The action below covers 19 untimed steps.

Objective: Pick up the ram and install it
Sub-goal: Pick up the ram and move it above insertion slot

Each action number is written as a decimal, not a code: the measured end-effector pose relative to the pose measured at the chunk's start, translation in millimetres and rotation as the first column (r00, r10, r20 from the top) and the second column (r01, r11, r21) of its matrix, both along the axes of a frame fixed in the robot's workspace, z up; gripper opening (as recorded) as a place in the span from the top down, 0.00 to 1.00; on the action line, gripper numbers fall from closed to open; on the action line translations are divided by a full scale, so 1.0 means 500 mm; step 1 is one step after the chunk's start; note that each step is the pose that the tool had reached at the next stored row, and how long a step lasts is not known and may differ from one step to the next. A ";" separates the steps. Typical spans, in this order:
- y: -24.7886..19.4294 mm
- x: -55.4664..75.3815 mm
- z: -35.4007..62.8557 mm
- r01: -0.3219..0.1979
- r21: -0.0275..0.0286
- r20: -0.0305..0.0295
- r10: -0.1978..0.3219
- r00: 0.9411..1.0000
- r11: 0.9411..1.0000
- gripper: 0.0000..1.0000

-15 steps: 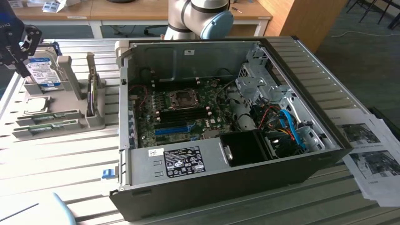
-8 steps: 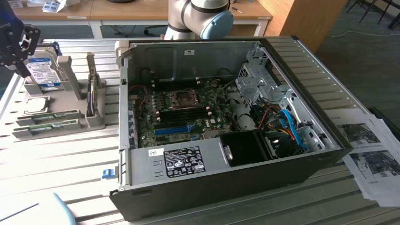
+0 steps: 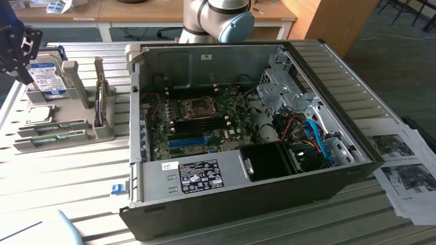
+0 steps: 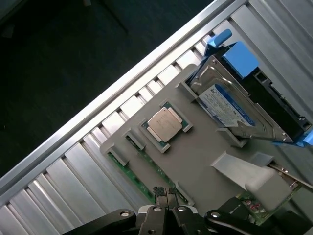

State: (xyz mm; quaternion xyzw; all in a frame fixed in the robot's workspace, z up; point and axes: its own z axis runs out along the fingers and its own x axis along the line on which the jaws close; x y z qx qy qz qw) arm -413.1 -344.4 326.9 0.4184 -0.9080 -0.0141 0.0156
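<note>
One slatted counter (image 3: 68, 173) beneath gripper (image 4: 164, 192). Open PC case (image 3: 272, 199) well apart from gripper. Grey holder (image 4: 195, 156) right under gripper. Blue-label drive (image 4: 230, 105) propped on edge in holder, far side from gripper. Green ram (image 4: 134, 174) lying in holder's edge slot, well below gripper tips; no contact. Silver CPU (image 4: 165, 123) near, just past tips. Gripper jaws pressed together, holding nothing.

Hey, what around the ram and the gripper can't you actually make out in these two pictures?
1. ram, wrist view: sunk in the gray holder, so its chips are hidden.
2. gripper, wrist view: its shut tips cover part of the ram.
3. motherboard slots, exterior view: too small to tell whether any is filled.
4. hard drive label, both views: print too small to read.
</note>
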 end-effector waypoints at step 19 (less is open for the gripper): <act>0.0000 0.000 0.000 -0.222 0.000 0.000 0.222 0.975 0.975 0.91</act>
